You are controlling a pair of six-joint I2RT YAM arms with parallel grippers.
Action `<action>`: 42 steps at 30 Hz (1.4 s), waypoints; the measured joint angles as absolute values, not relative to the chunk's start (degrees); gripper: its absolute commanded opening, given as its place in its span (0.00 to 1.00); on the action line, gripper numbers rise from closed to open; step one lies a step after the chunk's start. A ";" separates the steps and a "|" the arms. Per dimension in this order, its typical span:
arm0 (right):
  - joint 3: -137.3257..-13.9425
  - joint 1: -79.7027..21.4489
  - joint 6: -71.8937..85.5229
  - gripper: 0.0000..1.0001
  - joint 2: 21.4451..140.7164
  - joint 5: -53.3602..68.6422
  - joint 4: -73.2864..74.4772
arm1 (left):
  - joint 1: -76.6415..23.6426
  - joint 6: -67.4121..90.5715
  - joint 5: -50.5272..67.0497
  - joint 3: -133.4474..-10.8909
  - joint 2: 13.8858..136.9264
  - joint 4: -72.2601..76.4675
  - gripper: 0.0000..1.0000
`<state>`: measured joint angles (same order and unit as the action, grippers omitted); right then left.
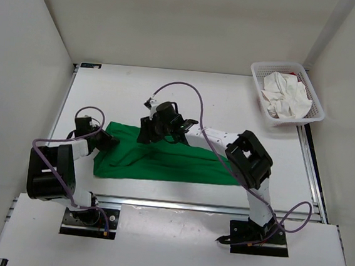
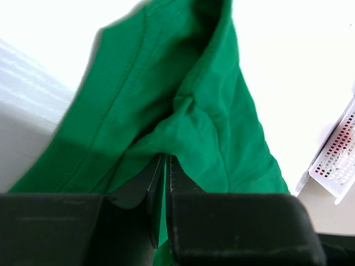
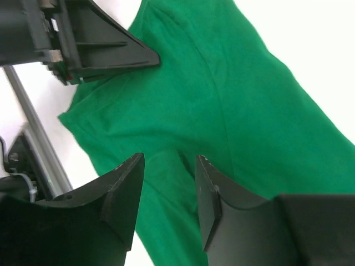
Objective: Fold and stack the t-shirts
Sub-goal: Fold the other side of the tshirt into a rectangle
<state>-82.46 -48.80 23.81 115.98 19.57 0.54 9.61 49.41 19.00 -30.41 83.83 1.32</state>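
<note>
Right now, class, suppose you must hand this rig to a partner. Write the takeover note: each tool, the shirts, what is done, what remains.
Left tool: shut on a fold at the left edge of the green t-shirt.
Right tool: open above the shirt's far edge, holding nothing.
Things: the green t-shirt lies on the table. The white t-shirt sits crumpled in the basket at the far right, with a bit of the red t-shirt showing beside it.
Done: green shirt laid out, fold unfinished.
Left: finish that fold, fold the white and red ones, stack all three.
</note>
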 measured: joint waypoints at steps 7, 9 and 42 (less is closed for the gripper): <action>-89.80 -50.72 21.34 0.40 123.20 19.29 5.69 | 10.83 49.45 19.99 -29.50 83.90 2.46 0.17; -90.50 -51.00 20.93 0.36 124.03 19.16 6.81 | 10.81 49.45 20.01 -29.47 83.90 2.76 0.16; -66.52 -59.22 18.26 0.38 109.14 11.88 3.14 | 11.60 49.63 20.01 -29.21 85.21 3.84 0.13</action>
<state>-66.52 -59.22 18.26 109.14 11.88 3.14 11.60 49.63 20.01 -29.21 85.21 3.84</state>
